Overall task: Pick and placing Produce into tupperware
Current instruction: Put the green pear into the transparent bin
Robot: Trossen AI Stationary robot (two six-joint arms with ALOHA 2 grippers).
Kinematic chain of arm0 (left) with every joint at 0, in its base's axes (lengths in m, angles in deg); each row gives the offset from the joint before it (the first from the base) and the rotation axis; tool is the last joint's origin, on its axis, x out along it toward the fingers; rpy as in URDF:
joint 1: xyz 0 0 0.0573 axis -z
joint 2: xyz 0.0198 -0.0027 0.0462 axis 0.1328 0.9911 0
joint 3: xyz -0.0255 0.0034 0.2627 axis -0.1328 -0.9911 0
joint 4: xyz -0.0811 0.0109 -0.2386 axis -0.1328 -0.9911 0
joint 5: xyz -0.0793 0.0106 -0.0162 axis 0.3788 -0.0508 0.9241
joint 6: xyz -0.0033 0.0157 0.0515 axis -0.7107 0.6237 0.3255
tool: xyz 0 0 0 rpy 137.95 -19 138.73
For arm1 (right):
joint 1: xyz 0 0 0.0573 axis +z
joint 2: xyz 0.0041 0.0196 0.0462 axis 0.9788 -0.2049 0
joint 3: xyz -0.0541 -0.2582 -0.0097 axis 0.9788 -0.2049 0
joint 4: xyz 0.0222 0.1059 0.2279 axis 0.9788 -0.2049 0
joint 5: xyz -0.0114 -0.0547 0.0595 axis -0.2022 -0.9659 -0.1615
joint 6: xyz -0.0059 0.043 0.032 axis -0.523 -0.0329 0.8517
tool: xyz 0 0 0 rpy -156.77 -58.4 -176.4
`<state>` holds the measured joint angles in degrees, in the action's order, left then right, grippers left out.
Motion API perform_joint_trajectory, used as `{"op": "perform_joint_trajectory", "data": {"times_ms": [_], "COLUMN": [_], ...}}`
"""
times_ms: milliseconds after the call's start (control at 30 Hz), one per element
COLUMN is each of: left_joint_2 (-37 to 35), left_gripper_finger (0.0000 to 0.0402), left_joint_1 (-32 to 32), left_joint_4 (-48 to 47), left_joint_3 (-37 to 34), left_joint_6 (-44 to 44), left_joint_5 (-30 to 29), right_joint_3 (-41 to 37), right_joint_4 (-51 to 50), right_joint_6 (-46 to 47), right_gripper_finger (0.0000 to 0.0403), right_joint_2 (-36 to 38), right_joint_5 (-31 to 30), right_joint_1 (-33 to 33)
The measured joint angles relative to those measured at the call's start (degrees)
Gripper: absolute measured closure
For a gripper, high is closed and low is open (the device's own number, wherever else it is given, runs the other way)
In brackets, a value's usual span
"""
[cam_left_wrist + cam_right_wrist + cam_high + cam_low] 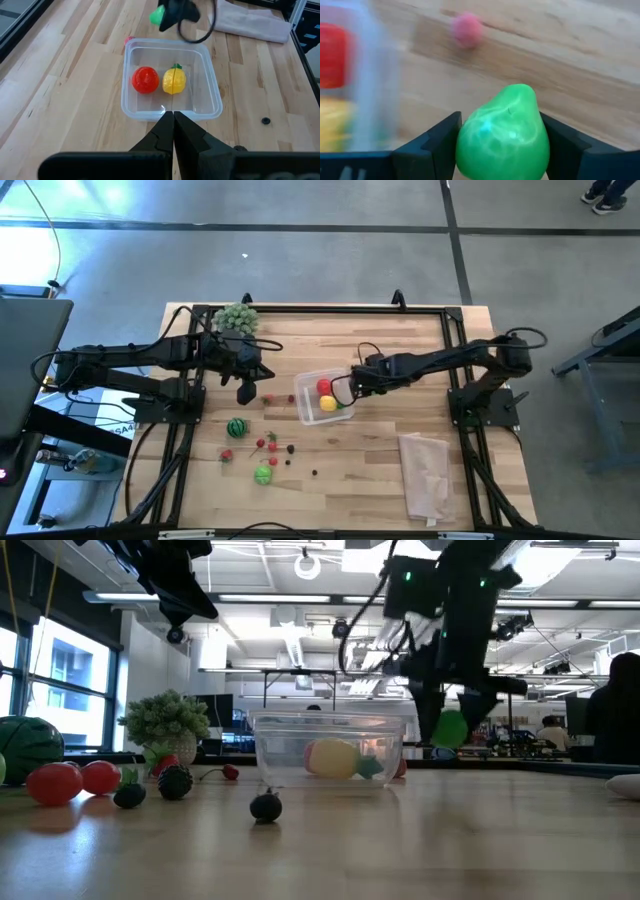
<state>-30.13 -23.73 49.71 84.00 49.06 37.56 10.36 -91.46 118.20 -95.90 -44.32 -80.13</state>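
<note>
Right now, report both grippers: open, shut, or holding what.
Left gripper: shut, holding nothing, hovering short of the tupperware.
Right gripper: closed on a green toy pear, raised beside the tupperware.

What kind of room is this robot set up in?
Probably a lab or workshop in an open-plan industrial hall: bare ceiling ducts and strip lights, a grey concrete floor, and a wooden bench framed by two robot arms.

A lab or workshop: strip lights [300, 602], workbenches [300, 675], concrete floor [320, 260]

Green pear [502, 132], clear tupperware [216, 102]
</note>
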Motion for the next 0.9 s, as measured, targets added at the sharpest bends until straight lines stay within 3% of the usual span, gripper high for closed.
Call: {"op": "perform_joint_trajectory", "data": {"times_ms": [133, 233, 433, 633, 900], "left_joint_2": [0.0, 0.0, 0.0, 0.0, 0.0], "left_gripper_finger": [0.0401, 0.0401, 0.0401, 0.0401, 0.0401], "left_joint_1": [0.0, 0.0, 0.0, 0.0, 0.0], "left_joint_4": [0.0, 0.0, 0.0, 0.0, 0.0], "left_joint_3": [0.0, 0.0, 0.0, 0.0, 0.0], "left_joint_6": [0.0, 0.0, 0.0, 0.0, 0.0], "left_joint_5": [0.0, 0.0, 0.0, 0.0, 0.0], "right_joint_3": [0.0, 0.0, 0.0, 0.1, 1.2], "right_joint_4": [7.1, 17.0, 34.4, 37.0, 37.6], "right_joint_6": [-6.7, -16.8, -35.9, -38.7, -40.7], "right_gripper_finger": [0.0185, 0.0185, 0.0185, 0.0185, 0.0185], "right_joint_2": [4.6, 6.9, 7.6, 5.0, -4.2], "right_joint_5": [-2.1, -2.2, 1.4, 2.1, 5.7], "right_joint_1": [1.9, 3.4, 5.5, 4.3, 1.2]}}
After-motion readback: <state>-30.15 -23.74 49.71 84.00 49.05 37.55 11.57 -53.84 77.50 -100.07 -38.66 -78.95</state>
